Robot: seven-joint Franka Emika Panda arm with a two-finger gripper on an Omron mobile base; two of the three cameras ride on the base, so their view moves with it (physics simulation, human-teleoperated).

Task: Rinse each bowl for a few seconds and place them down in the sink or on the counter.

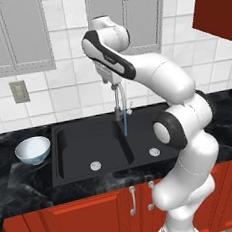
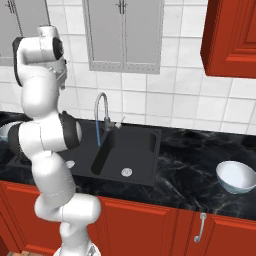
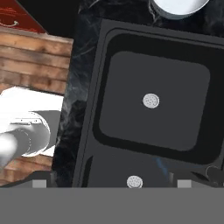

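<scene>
One white bowl sits upright on the black counter just left of the sink; its rim shows at the top of the hand view. A second white bowl rests upright on the counter far right of the sink. A thin blue stream of water runs from the curved faucet down near the divider between the basins. My gripper hangs high above the faucet, pointing down at the sink, open and holding nothing.
Two silver drains lie below the hand. Grey wall cabinets hang behind the sink, and a red one at upper right. Red base cabinets front the counter. An outlet is on the tiled wall.
</scene>
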